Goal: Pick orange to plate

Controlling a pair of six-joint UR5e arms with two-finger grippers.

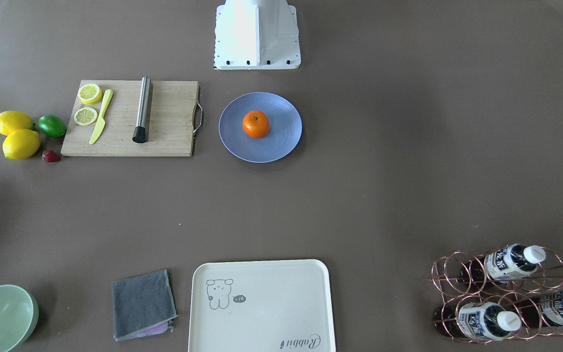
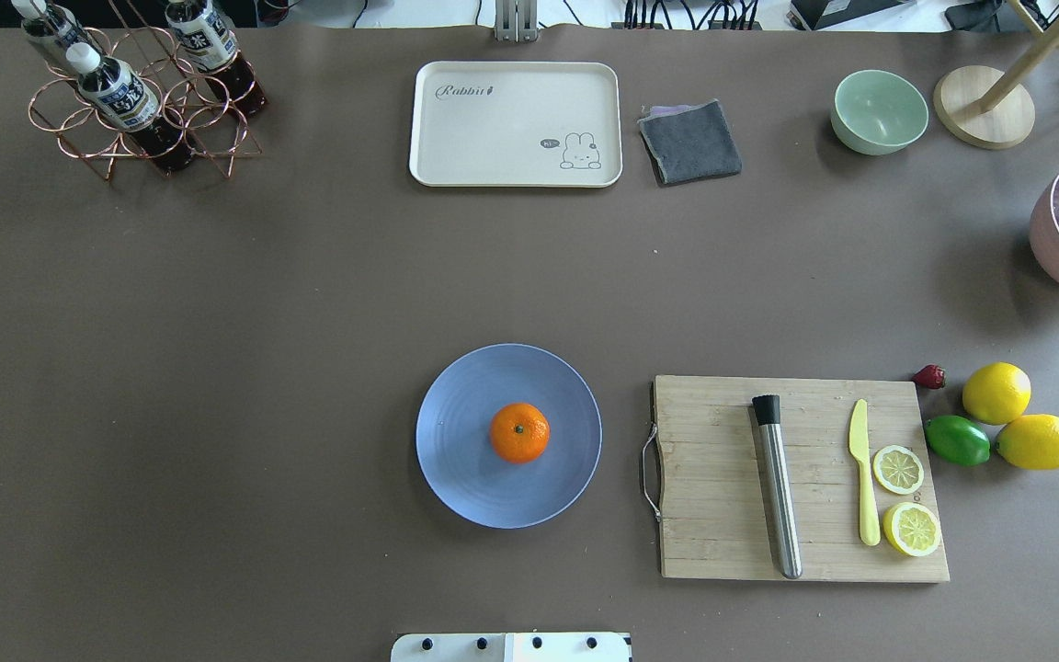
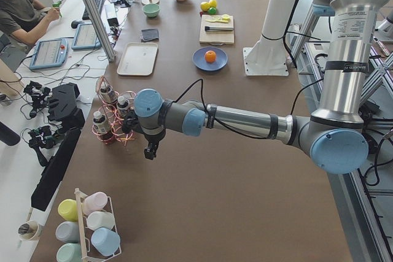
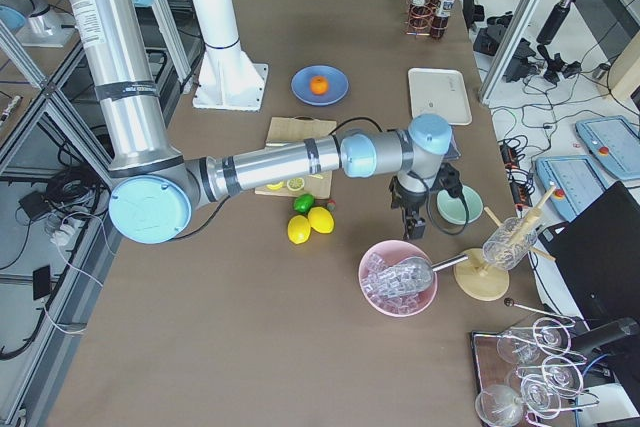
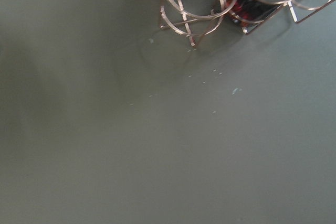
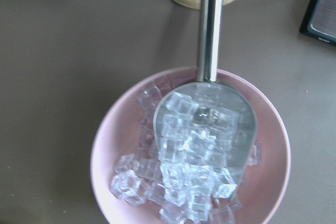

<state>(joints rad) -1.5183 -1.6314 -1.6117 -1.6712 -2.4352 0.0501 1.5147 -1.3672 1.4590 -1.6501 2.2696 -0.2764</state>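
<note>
The orange point(image 2: 519, 432) lies on the plate point(image 2: 465, 478), a little right of the plate's centre in the overhead view, with its stem dimple turned up, and nothing touches it. Judged from this, the task looks finished: the fruit is at its place and no placing step seems to be left, except perhaps that the arms go to rest. Both arms are well apart from the plate. In the left side view the left gripper point(image 3: 150, 150) hangs over the worktop point(image 2: 309, 322) just beside the wire bottle rack point(image 3: 113, 121), in the left middle of the frame. In the right side view the right gripper point(image 4: 412, 225) hangs above the pink bowl point(image 4: 398, 279) of ice cubes, right of centre. Whether the jaws of either arm are released or clenched cannot be told, because they show only small in these side views, and they carry nothing that can be seen. The two wrist cameras do not show any jaws at all: the left one sees only bare worktop and the lower rings of the rack at the top edge, rather blurred, and the right one sees the bowl with a metal scoop point(image 6: 205, 124) in the ice. In the overhead and front views no arm appears, only the white base at the frame edge.
</note>
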